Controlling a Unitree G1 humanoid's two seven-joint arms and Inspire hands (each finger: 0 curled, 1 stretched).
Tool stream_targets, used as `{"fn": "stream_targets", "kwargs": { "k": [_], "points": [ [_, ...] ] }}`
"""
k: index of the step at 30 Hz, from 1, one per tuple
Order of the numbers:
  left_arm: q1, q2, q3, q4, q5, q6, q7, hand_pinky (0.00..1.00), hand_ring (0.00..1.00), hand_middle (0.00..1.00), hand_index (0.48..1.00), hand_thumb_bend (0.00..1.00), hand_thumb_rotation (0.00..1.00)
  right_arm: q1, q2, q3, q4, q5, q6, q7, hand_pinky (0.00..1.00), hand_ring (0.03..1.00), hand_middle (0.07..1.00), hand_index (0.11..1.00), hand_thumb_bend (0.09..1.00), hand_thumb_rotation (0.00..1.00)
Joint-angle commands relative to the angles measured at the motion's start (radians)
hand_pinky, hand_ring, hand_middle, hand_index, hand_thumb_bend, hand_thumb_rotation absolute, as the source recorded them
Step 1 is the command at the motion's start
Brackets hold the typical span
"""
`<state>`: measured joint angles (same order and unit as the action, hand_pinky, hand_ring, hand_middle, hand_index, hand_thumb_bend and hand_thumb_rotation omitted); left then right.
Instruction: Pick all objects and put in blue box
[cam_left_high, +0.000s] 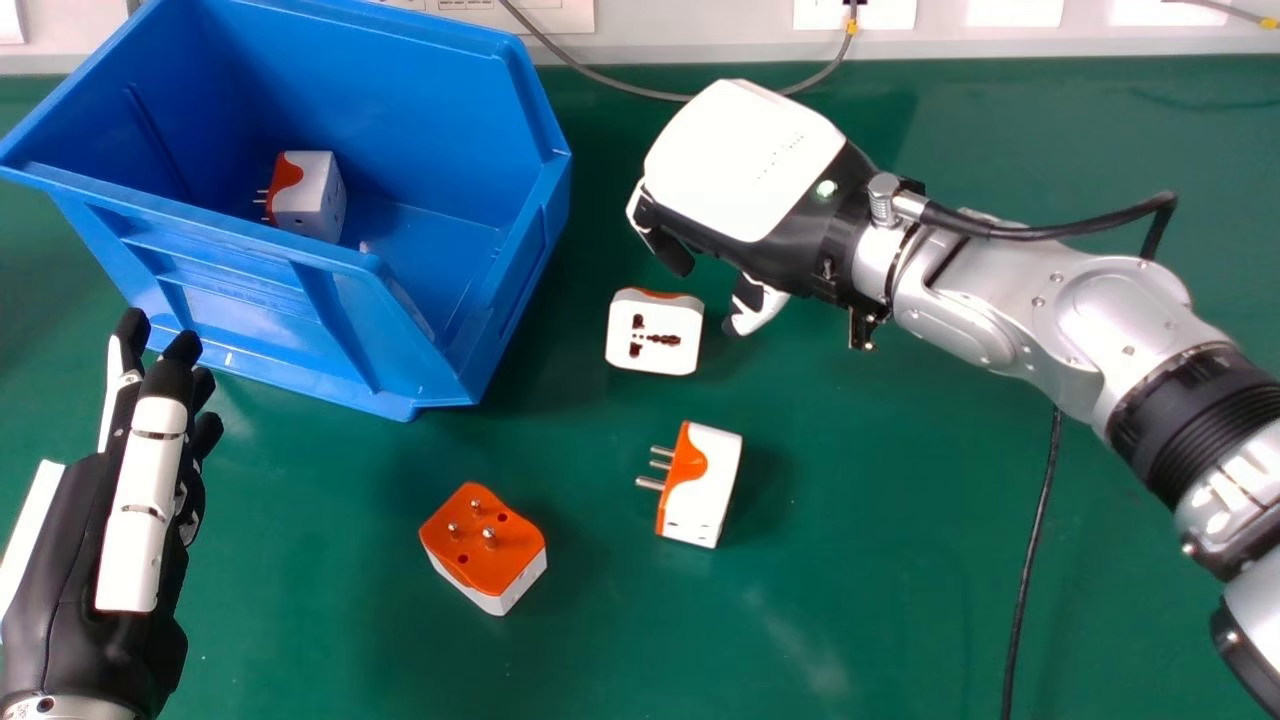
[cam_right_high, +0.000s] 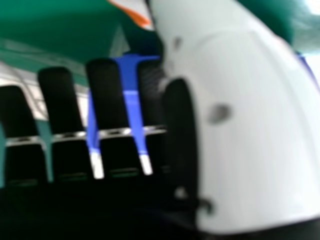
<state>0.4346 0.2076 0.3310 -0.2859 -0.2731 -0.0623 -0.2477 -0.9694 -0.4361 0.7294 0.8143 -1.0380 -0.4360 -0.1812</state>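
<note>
Right hand (cam_left_high: 745, 165) mostly closed, empty; socket-up adapter (cam_left_high: 655, 345) on green table (cam_left_high: 900, 560), just on the near side of its fingers, left of thumb, right of blue box (cam_left_high: 340, 325). Likely next pick. Left hand (cam_left_high: 145, 500), open at left, is farther off.

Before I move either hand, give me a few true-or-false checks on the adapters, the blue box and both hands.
1. One adapter is inside the blue box. True.
2. No adapters are on the table. False: three lie on the green table, one socket face up, one pins up, one with pins pointing to the head view's left.
3. The right hand holds nothing. True.
4. The left hand is gripping an adapter. False: the left hand is empty.
</note>
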Motion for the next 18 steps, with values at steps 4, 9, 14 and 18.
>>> {"fn": "stream_targets", "kwargs": {
  "k": [4, 9, 14, 18],
  "points": [
    [0.0, 0.007, 0.008, -0.026, 0.006, -0.01, 0.0, 1.0, 1.0, 1.0, 1.0, 0.51, 0.96, -0.007, -0.012, -0.027, -0.015, 0.019, -0.01, -0.027, 0.38, 0.445, 0.484, 0.421, 0.501, 0.0],
    [-0.004, 0.006, 0.011, -0.009, -0.001, -0.015, -0.007, 1.0, 1.0, 1.0, 1.0, 0.5, 0.96, -0.015, -0.002, -0.04, 0.006, 0.04, -0.025, -0.007, 0.37, 0.45, 0.497, 0.424, 0.501, 0.0],
    [-0.003, 0.005, 0.008, -0.023, 0.003, -0.005, -0.001, 1.0, 1.0, 1.0, 1.0, 0.51, 0.96, -0.016, -0.012, -0.037, -0.011, 0.028, -0.033, 0.019, 0.37, 0.456, 0.505, 0.433, 0.5, 0.0],
    [0.0, 0.005, 0.005, -0.034, 0.004, 0.003, 0.002, 1.0, 1.0, 1.0, 1.0, 0.51, 0.96, -0.027, -0.024, -0.022, -0.022, -0.005, -0.034, 0.036, 0.4, 0.591, 0.628, 0.562, 0.473, 0.0]
  ]
}}
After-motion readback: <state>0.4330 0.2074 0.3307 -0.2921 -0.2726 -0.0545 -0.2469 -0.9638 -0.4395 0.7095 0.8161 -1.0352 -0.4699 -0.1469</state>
